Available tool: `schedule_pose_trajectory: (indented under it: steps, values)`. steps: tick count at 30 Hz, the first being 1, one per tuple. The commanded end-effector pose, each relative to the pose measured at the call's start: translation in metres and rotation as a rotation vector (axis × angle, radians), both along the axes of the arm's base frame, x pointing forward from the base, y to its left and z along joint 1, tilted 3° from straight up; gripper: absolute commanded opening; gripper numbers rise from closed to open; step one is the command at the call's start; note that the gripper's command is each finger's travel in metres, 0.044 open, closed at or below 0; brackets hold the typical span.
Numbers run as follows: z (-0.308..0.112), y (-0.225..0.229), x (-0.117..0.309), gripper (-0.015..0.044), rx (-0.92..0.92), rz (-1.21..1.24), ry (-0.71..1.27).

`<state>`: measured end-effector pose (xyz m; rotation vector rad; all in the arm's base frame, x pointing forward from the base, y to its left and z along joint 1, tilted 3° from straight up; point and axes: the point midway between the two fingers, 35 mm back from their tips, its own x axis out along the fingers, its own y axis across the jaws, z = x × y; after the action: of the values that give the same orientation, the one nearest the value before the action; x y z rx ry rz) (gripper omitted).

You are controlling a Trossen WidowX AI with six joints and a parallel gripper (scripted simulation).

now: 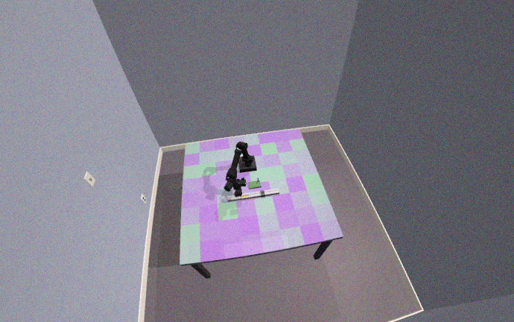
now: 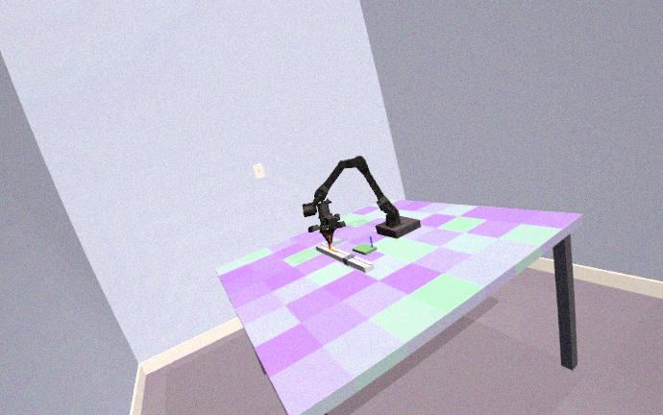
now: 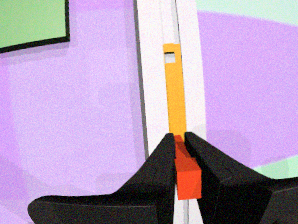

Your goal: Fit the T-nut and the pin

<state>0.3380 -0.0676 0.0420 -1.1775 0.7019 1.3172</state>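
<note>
My claw (image 1: 238, 194) (image 2: 330, 247) (image 3: 178, 139) grips the orange handle (image 2: 330, 240) (image 3: 188, 175) above the rail (image 1: 272, 191) (image 2: 362, 265) (image 3: 151, 60). The pin (image 1: 258, 180) (image 2: 370, 241) stands at the tray (image 1: 253, 185) (image 2: 362, 249) (image 3: 37, 22).

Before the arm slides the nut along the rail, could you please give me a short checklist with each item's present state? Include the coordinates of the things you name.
1. Gripper (image 1: 238, 194) (image 2: 330, 247) (image 3: 178, 139) shut on the orange handle (image 2: 330, 240) (image 3: 189, 184): ok.
2. Handle sticking up: ok.
3. Brass T-nut (image 1: 244, 195) (image 2: 333, 251) (image 3: 176, 95) fully under the slot's lips: cannot tell.
4. Nut under the dark bracket (image 1: 262, 193) (image 2: 348, 258): not ok, short of it.
5. Blue pin (image 1: 258, 180) (image 2: 370, 241) standing at the green tray (image 1: 254, 185) (image 2: 363, 249) (image 3: 32, 22): ok.
</note>
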Motion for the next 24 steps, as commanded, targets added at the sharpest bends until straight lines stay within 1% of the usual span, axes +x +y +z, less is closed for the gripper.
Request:
schedule_pose_trajectory:
  steps: [1, 24]
  values:
    - [-0.0008, -0.0005, 0.0005, -0.015, -0.003, -0.005, 0.014]
    - [-0.0004, 0.0, 0.0033, -0.015, -0.01, -0.003, 0.061]
